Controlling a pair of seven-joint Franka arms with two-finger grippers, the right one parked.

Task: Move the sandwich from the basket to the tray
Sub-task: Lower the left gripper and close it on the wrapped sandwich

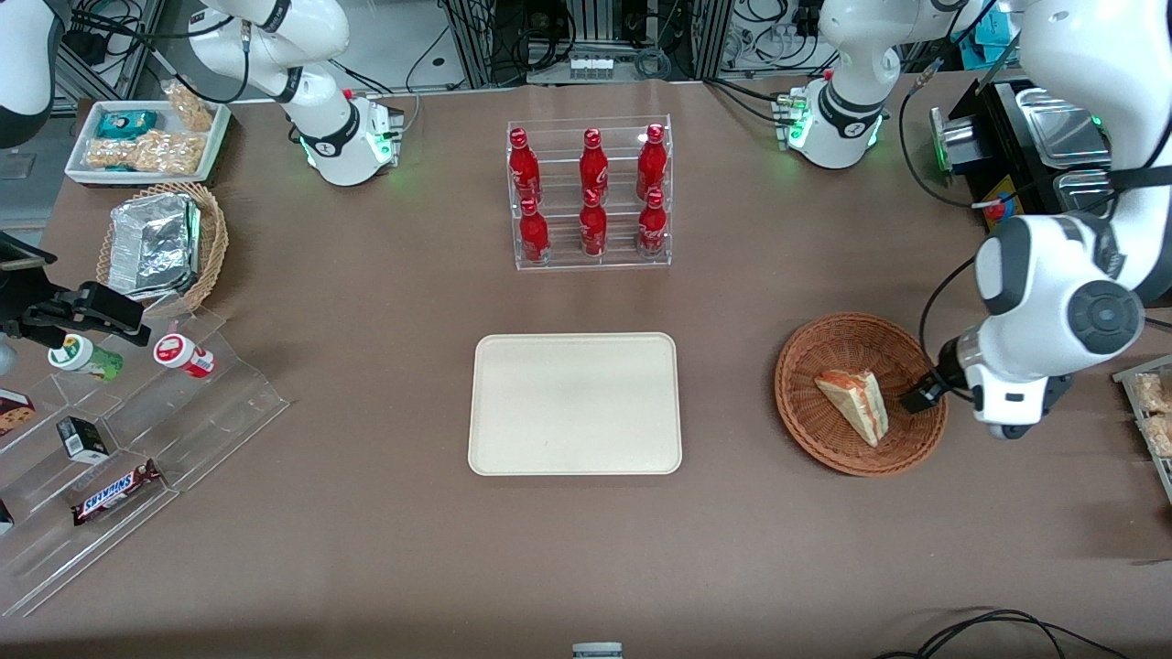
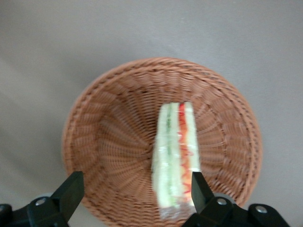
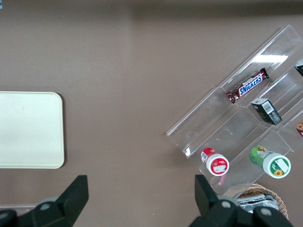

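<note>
The sandwich (image 1: 856, 405), a white-bread wedge with orange-red and green layers, lies in the reddish-brown wicker basket (image 1: 824, 352) toward the working arm's end of the table. My left gripper (image 1: 919, 395) hovers well above the basket's rim, beside the sandwich. In the left wrist view the gripper (image 2: 135, 194) is open and empty; one finger (image 2: 201, 189) is beside the sandwich (image 2: 176, 156), the other (image 2: 71, 189) over the basket's (image 2: 113, 142) rim. The cream tray (image 1: 575, 403) lies empty at the table's middle and also shows in the right wrist view (image 3: 28, 130).
A clear rack of red bottles (image 1: 591, 194) stands farther from the front camera than the tray. Toward the parked arm's end are a tan basket with foil containers (image 1: 165, 243), a white snack tray (image 1: 146, 137) and a clear stepped stand with snacks (image 1: 128, 439).
</note>
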